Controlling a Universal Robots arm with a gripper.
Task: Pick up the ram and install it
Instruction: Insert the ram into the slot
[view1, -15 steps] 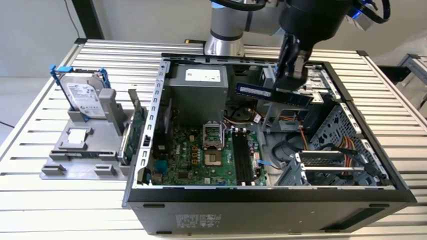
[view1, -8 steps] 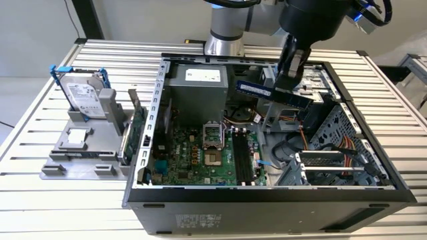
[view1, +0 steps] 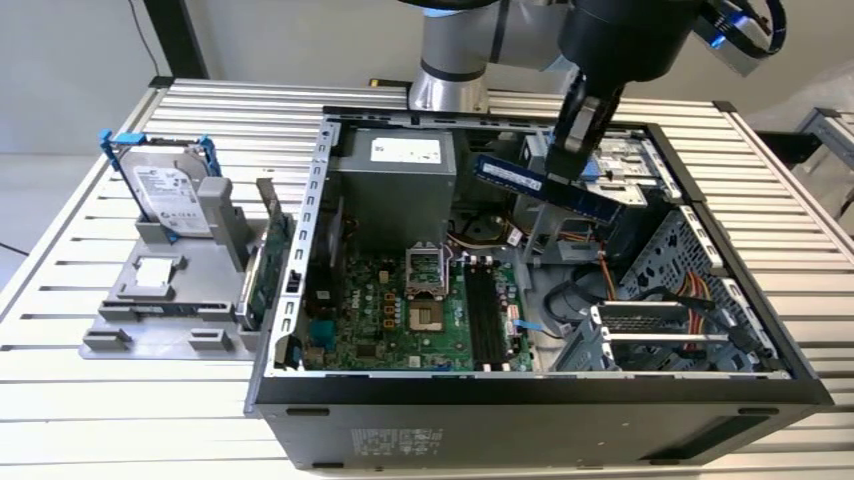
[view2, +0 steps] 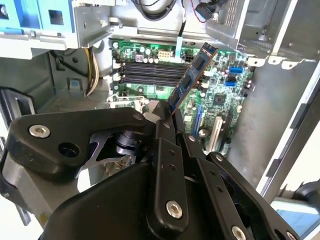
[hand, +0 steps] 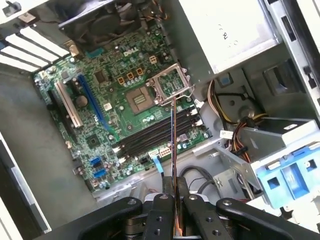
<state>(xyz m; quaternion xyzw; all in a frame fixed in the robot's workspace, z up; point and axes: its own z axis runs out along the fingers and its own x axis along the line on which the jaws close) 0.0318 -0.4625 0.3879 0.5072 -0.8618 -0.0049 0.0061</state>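
Claw (view1: 567, 165) was clamped on the ram (view1: 514, 178), upper right in the exterior view, clear of the black slots (view1: 487, 315); pickup done, seating left.

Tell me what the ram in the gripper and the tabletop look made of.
Ram: probably circuit-board laminate, dark blue-green, black chips along its face. Tabletop: seemingly bare aluminium, matte silver ribbed slats. Gripper holding the ram: matte black links with bright screws; metal or plastic unclear.
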